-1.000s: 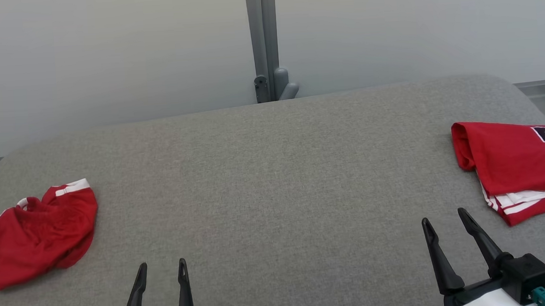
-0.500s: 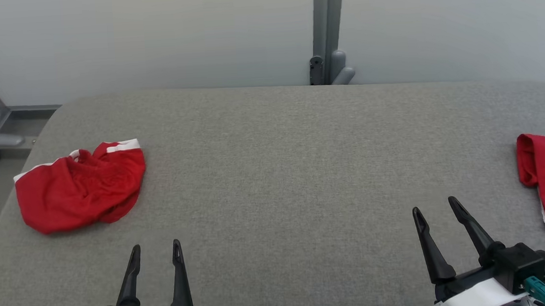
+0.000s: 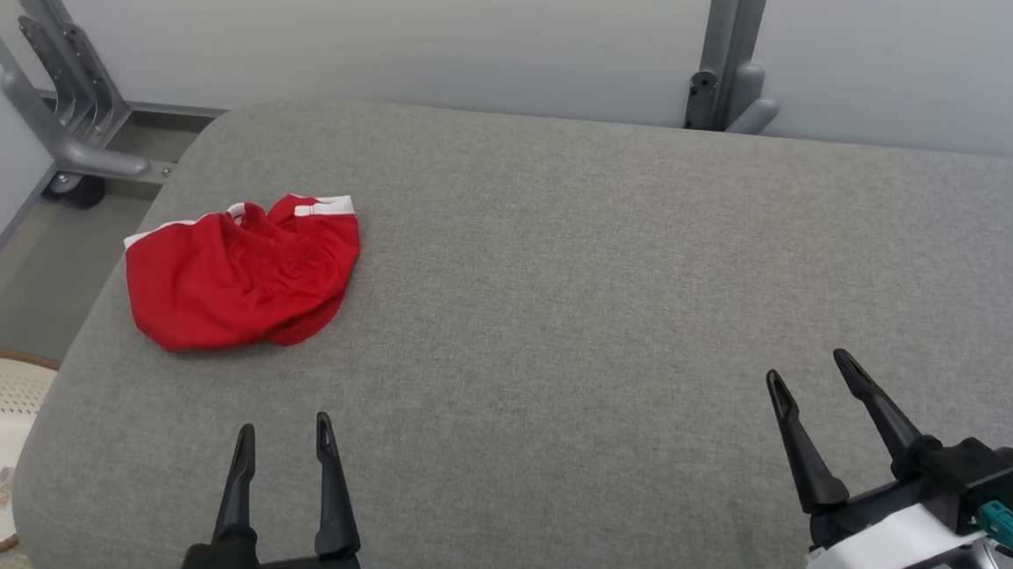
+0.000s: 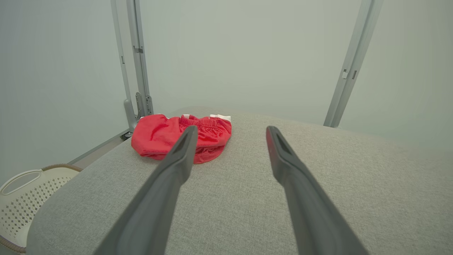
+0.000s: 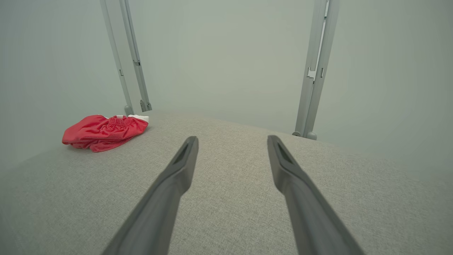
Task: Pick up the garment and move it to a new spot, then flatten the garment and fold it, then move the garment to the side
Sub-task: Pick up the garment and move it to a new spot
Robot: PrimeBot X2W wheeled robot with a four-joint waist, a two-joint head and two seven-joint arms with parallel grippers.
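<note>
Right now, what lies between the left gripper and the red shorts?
Nothing: the stretch of grey padded table between the left gripper and the crumpled red shorts is bare, in the head view and the left wrist view alike.

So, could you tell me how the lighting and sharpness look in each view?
Head view: soft, even light, no glare, only a thin shadow under the red garment; the table weave is crisp. Left wrist view: the near fingers are soft, the frame posts lean outward from the wide lens. Right wrist view: paler, slightly hazy.

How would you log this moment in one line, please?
garment: crumpled, untouched, on table | left gripper: open, empty | right gripper: open, empty
</note>
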